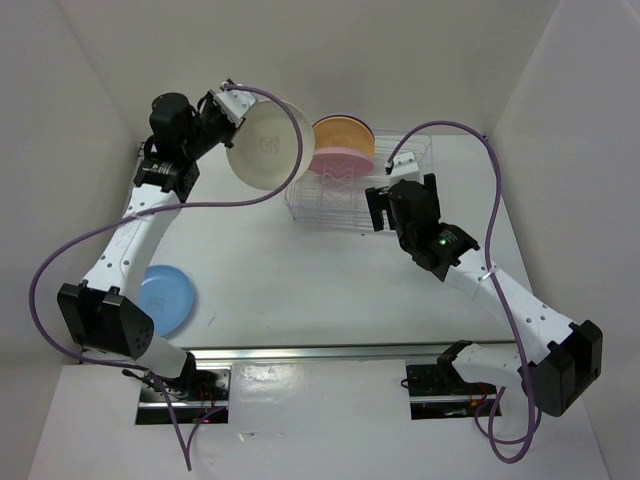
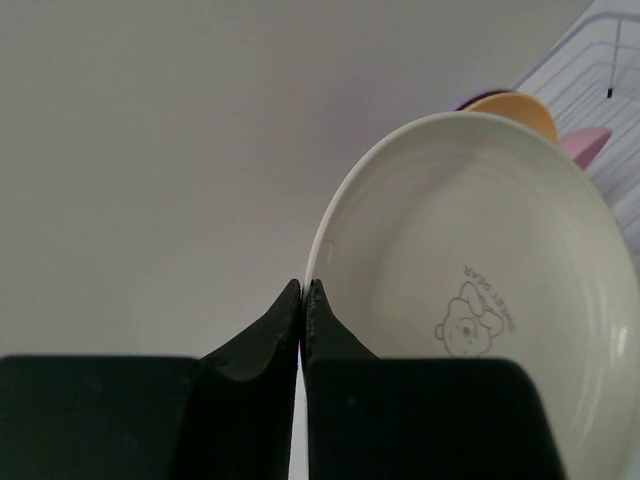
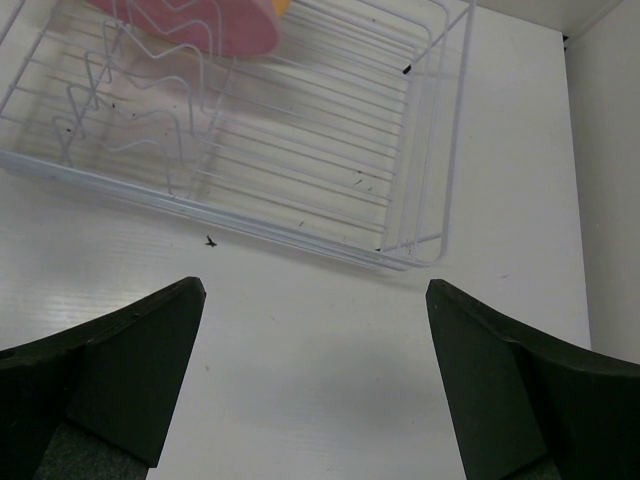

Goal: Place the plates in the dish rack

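We've got the left gripper (image 2: 303,288) pinching the cream plate (image 2: 480,300) by its rim, held on edge for the rack (image 1: 330,200) at 3 o'clock. Meanwhile our right gripper (image 3: 315,292) hangs spread and empty.

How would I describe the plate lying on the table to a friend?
From the white wire dish rack at the back of the table, look to the near left, beside the left arm. A light blue plate lies flat there: the only blue one, and the only one resting on the table itself.
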Controlling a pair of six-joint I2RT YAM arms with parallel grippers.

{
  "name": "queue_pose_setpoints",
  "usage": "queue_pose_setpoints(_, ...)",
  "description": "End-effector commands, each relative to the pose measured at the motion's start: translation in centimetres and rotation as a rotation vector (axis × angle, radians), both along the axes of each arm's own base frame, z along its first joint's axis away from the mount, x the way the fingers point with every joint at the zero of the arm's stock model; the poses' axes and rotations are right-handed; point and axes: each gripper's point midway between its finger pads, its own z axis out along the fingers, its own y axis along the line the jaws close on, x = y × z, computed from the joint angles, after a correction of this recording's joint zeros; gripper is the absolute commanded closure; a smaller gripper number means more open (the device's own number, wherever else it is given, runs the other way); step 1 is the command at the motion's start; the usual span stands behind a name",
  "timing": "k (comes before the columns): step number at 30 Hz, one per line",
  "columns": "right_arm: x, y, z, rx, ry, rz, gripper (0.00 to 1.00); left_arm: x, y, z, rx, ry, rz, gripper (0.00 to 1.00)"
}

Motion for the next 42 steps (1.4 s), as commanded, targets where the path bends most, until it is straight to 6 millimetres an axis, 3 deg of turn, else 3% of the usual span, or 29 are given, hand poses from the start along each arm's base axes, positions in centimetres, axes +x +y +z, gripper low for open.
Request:
queue_pose_setpoints(1,0.4,-0.5,1.1,0.008,-0.039,-0.035,0.0,0.4,-1.5,1.9,-0.005,-0.127,-0.094,1.0)
queue_pose_setpoints(2,0.4,-0.5,1.1,0.008,-0.039,-0.035,0.0,0.6,-2.0,3.6,-0.021,-0.224,-0.091,1.0)
queue_pose_setpoints(3,0.4,-0.5,1.1,0.008,-0.039,-0.035,0.0,0.8,-2.4,3.9,-0.018,-0.283,-0.078,1.0)
queue_pose_setpoints(4,0.4,-0.5,1.1,0.008,-0.039,-0.035,0.0,0.7,-3.0,2.0,0.001,-0.307,-0.072,1.0)
queue_pose_setpoints(6,0.3,-0.6,1.0,0.012,-0.032,-0.038,0.0,0.4,-4.9,3.6,0.001,-0.477,-0.07,1.0)
queue_pose_setpoints(10,0.4,-0.7,0.9,0.01,-0.026,-0.051,0.0,0.5,-8.2,3.1,0.039,-0.651,-0.095,1.0)
queue_pose_setpoints(15,0.0,-1.1,-0.5,-0.017,0.004,-0.059,0.0,1.9,-11.2,3.0,0.044,-0.698,-0.121,1.0)
queue_pose_setpoints(17,-0.2,-1.4,-1.1,-0.024,0.018,-0.071,0.0,2.4,-11.8,4.3,0.055,-0.733,-0.137,1.0)
queue_pose_setpoints(18,-0.3,-1.7,-1.3,-0.021,0.026,-0.084,0.0,3.2,-12.9,3.0,0.076,-0.71,-0.161,1.0)
queue_pose_setpoints(19,-0.3,-1.7,-1.3,-0.021,0.027,-0.084,0.0,3.4,-13.5,3.0,0.088,-0.718,-0.184,1.0)
queue_pose_setpoints(21,-0.4,-1.9,-1.4,-0.029,0.031,-0.092,0.0,3.9,-14.0,4.1,0.113,-0.755,-0.195,1.0)
queue_pose_setpoints(23,-0.3,-1.9,-1.7,-0.035,0.039,-0.092,0.0,4.8,-14.9,3.2,0.144,-0.755,-0.221,1.0)
queue_pose_setpoints(24,-0.3,-1.9,-1.7,-0.035,0.039,-0.092,0.0,4.9,-15.0,4.1,0.15,-0.778,-0.225,1.0)
queue_pose_setpoints(25,-0.4,-1.9,-1.8,-0.04,0.046,-0.092,0.0,5.3,-15.6,3.0,0.172,-0.762,-0.251,1.0)
queue_pose_setpoints(29,-0.6,-2.3,-2.1,-0.056,0.059,-0.101,0.0,4.9,-16.8,3.0,0.249,-0.823,-0.293,1.0)
queue_pose_setpoints(32,-1.0,-2.9,-2.3,-0.081,0.073,-0.121,0.0,4.5,-18.3,1.6,0.324,-0.852,-0.33,1.0)
queue_pose_setpoints(35,-1.1,-3.6,-2.3,-0.091,0.081,-0.151,0.0,4.5,-18.5,0.7,0.375,-0.875,-0.339,1.0)
queue_pose_setpoints(40,-1.8,-3.7,-4.0,-0.099,0.13,-0.142,0.0,5.1,-18.7,0.1,0.396,-0.902,-0.331,1.0)
queue_pose_setpoints(42,-1.6,-3.4,-4.6,-0.095,0.135,-0.133,0.0,4.6,-19.0,1.3,0.383,-0.938,-0.315,1.0)
